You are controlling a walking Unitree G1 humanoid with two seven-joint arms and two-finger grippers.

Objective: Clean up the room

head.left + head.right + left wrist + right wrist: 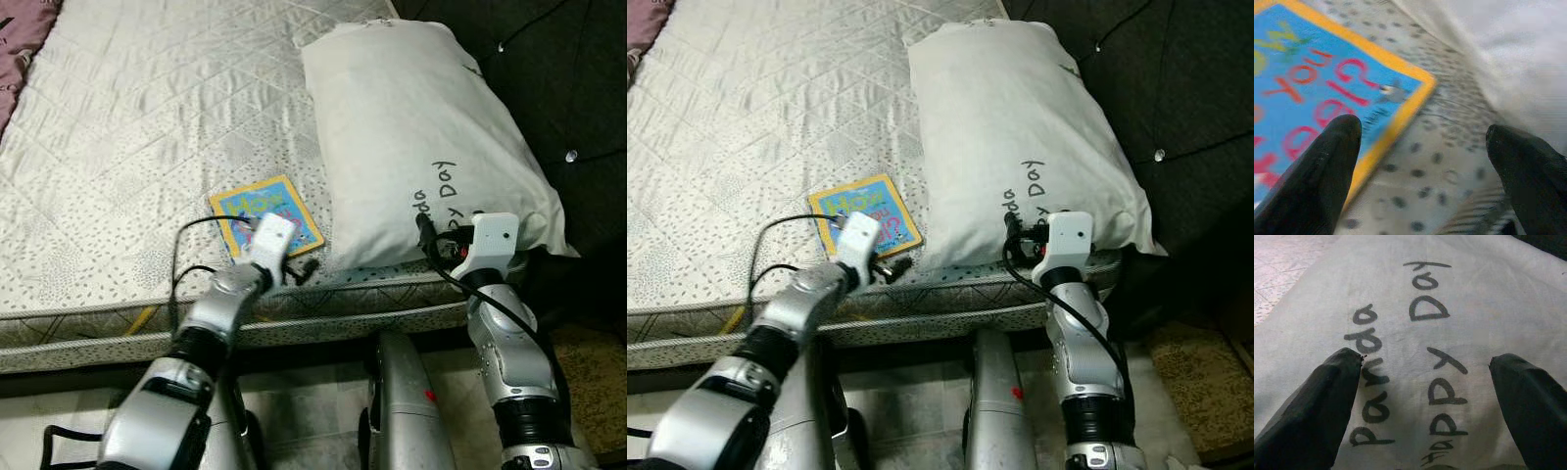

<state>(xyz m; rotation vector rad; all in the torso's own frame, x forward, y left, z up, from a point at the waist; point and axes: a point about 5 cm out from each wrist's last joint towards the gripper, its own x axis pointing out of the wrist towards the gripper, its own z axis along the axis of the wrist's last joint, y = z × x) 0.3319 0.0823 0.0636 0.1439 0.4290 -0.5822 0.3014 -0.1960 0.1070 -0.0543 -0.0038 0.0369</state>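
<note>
Layout: a book [266,215] lies on the mattress [147,127] near its front edge, just left of a pillow [421,137] — the pillow lies at the mattress's right end. The left gripper [1422,147] sits at the book's corner — the right gripper [1425,396] at the pillow's front edge.

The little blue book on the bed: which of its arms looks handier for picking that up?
Probably the left. The left gripper is open right at the book corner, while the right gripper faces the pillow.

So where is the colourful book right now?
The book lies flat on the mattress near its front edge, just left of the white pillow, with the open left pincer right over its corner.
</note>
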